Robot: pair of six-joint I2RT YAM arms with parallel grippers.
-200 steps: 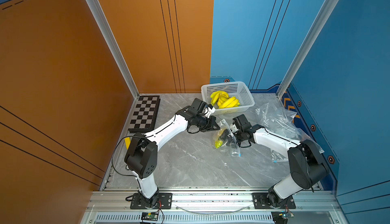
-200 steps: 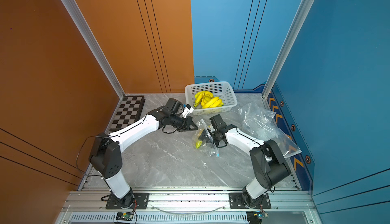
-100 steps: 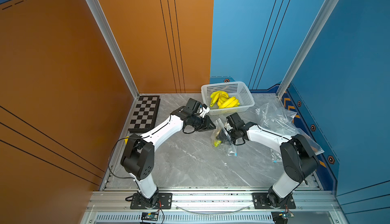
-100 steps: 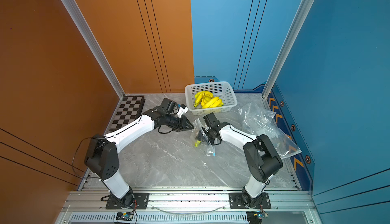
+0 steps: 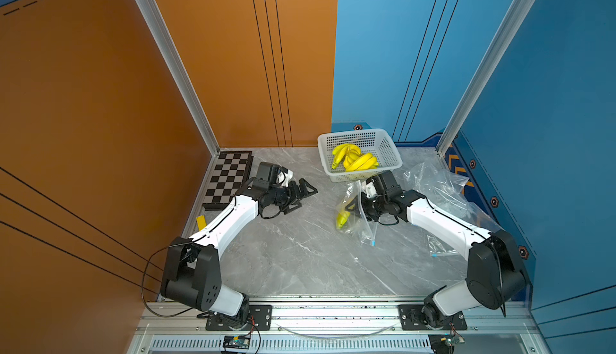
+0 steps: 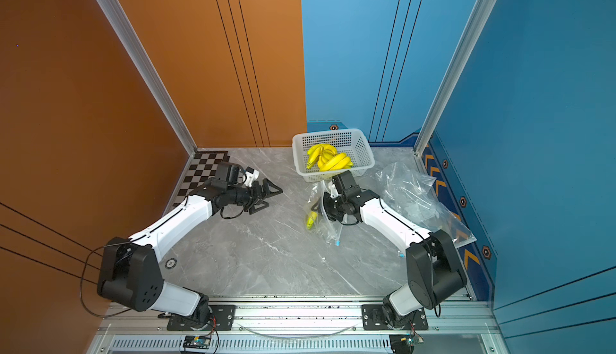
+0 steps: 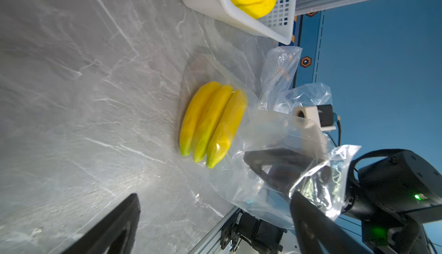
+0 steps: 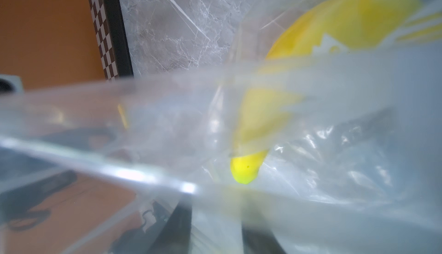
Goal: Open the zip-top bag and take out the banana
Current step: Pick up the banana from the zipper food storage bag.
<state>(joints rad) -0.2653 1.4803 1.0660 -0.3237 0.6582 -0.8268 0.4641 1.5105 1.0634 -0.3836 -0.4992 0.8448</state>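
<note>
The clear zip-top bag [image 5: 361, 232] [image 6: 328, 232] lies in front of the basket, with its mouth facing my right arm. Inside it is the banana [image 5: 342, 218] [image 7: 210, 123], a small yellow bunch with green tips. My right gripper [image 5: 354, 206] [image 8: 218, 217] reaches into the bag, and its jaws are part open beside the banana. The plastic blurs the view. My left gripper [image 5: 301, 195] [image 7: 215, 217] hangs wide open and empty, well to the left of the bag and apart from it.
A white basket [image 5: 353, 133] of more bananas stands just behind the bag. Crumpled empty bags [image 5: 440, 185] lie along the right wall. A chessboard [image 5: 230, 175] lies in the back left corner, behind my left wrist.
My left gripper opened, let go of the bag and drew back to the left. My right gripper narrowed inside the bag and shifted slightly up and toward the basket, taking the bag along.
</note>
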